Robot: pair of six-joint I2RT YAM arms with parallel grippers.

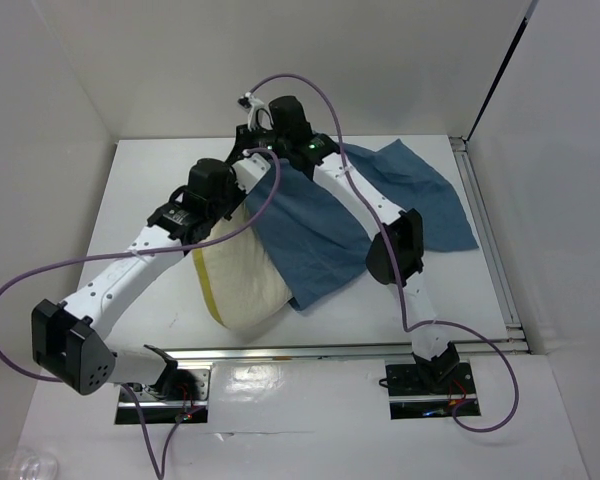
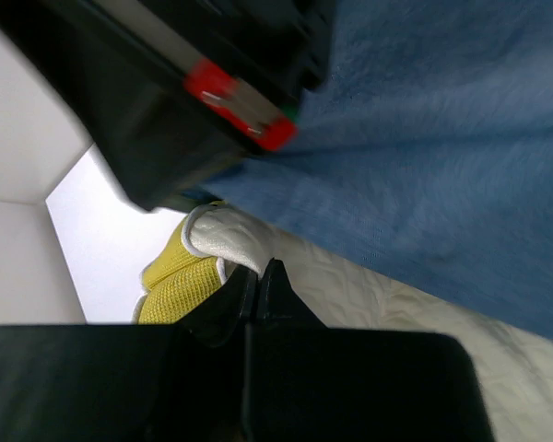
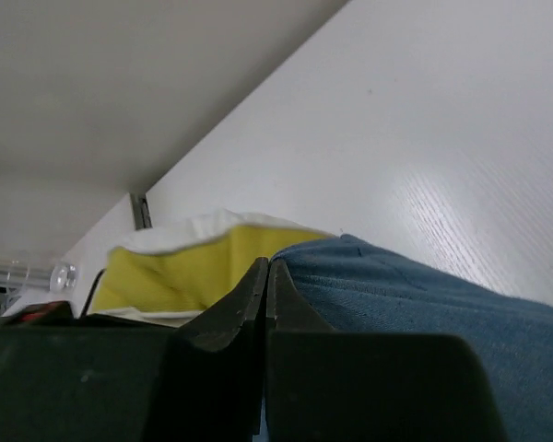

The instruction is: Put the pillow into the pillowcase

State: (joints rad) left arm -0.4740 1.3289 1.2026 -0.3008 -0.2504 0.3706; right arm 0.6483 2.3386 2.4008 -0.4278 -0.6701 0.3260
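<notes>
The cream pillow (image 1: 242,282), with a yellow band along its left side, lies in the middle of the table, its far end raised. The dusty-blue pillowcase (image 1: 325,235) drapes over the pillow's right side and spreads out to the right. My left gripper (image 2: 258,269) is shut, and a cream corner of the pillow (image 2: 223,235) is pinched at its tips. My right gripper (image 3: 268,264) is shut at the edge of the pillowcase (image 3: 415,295), with the pillow's yellow side (image 3: 189,267) just left of it. Both grippers meet at the pillow's far end (image 1: 255,165).
White walls close in the table on the left, back and right. Metal rails run along the right edge (image 1: 488,245) and the near edge (image 1: 330,350). Purple cables loop over both arms. The right arm's black body with a red tab (image 2: 240,103) hangs close above my left gripper.
</notes>
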